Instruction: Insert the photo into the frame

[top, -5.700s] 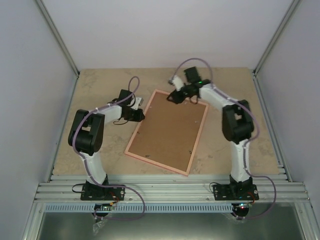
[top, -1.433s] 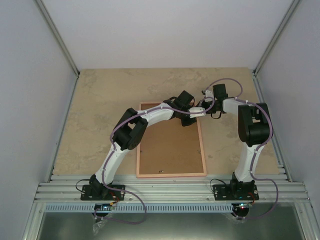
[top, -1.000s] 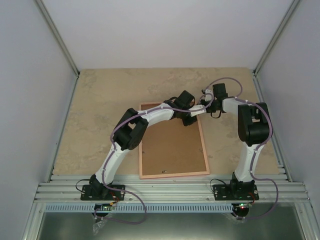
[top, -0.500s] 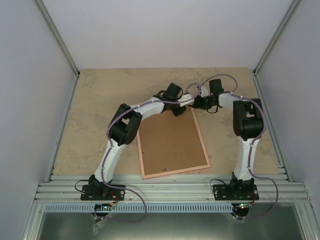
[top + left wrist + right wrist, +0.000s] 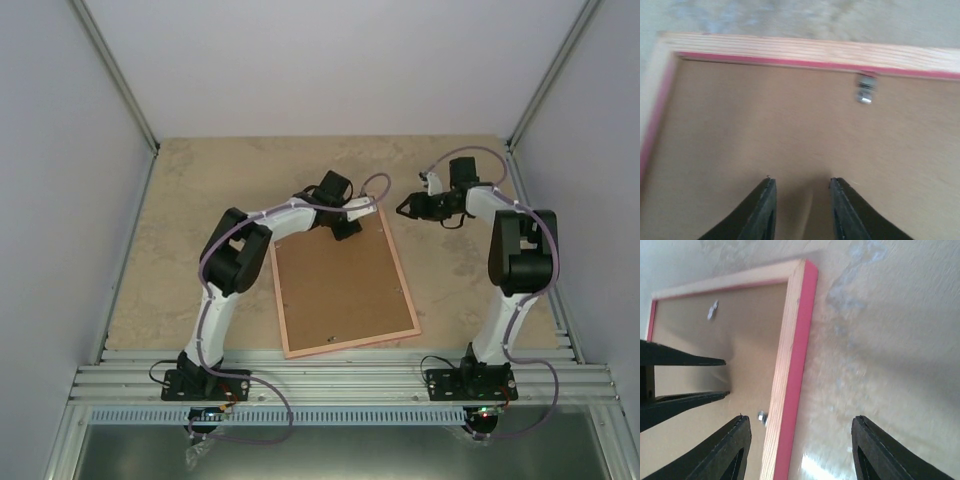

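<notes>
The counter (image 5: 200, 200) carries one big thing: the frame (image 5: 401, 270). It lies flat and back-up, from just short of the near edge up to mid-counter, a little right of centre and slightly askew. Its pink rail encloses the brown backing board (image 5: 340, 290), which fills the opening. The photo does not show in any view, so I cannot tell whether it sits under the board.

The left pincer (image 5: 800, 181) reaches over the frame's far end. Its jaws are a little apart and grip nothing, with the tips low over the board; I cannot tell whether they touch it. The right pincer (image 5: 799, 419) hangs spread wide and empty over bare counter, just beside the frame's far-right corner.

A small metal tab (image 5: 866, 90) sits at the far rail, near the left fingers.

The step in hand looks like work on the back of the frame, either freeing or fastening the board. The next move probably calls for a fingertip placed exactly on that tab. The right pincer may need to steady the rail so the light frame does not slide.
</notes>
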You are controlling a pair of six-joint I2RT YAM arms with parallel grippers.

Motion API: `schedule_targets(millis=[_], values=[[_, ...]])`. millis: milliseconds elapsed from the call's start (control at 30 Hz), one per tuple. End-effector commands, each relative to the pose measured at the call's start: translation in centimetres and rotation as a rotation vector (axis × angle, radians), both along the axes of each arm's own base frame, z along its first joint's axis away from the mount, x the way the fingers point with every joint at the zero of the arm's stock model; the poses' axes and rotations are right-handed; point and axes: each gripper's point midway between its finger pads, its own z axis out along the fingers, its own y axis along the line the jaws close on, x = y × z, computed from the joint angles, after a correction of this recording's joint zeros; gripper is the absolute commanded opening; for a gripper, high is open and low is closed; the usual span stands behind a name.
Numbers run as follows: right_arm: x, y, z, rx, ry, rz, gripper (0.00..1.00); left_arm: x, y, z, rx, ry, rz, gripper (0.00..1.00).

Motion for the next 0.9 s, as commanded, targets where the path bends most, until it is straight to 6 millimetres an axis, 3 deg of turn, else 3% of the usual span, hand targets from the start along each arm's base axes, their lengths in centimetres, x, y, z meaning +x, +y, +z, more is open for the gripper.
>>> schedule_targets(millis=[0,167,433,567,667,767,867], values=[[-5.0,0.4,-0.6,-0.053,0.044,0.118,0.57,-6.3,-1.6,0.7,-0.003,0.060,-0.209,0.36],[-10.1,2.2,-2.9,-0.062,0.149,0.169,0.55,-11.6,-2.1,0.3,-0.002,0.099,-0.338,0.38],[-12.1,3.7,-6.7,-0.216,0.203,0.175,0.49,-13.5,-0.3,0.0,0.005,0.104,-0.337,0.37],[-11.3,4.1,-8.4,-0.236,0.258,0.116,0.34,-11.6,1.7,-0.2,-0.006,0.130,-0.246,0.34],[-9.3,5.6,-8.6,-0.228,0.262,0.081,0.17,-8.7,3.7,0.3,-0.017,0.123,-0.147,0.34],[-7.2,6.9,-8.7,-0.232,0.247,0.039,0.01,-7.6,4.9,0.8,0.003,0.084,-0.113,0.33],[-4.8,8.3,-8.7,-0.217,0.239,-0.005,0.01,-8.0,5.1,1.4,-0.008,0.074,-0.112,0.33]])
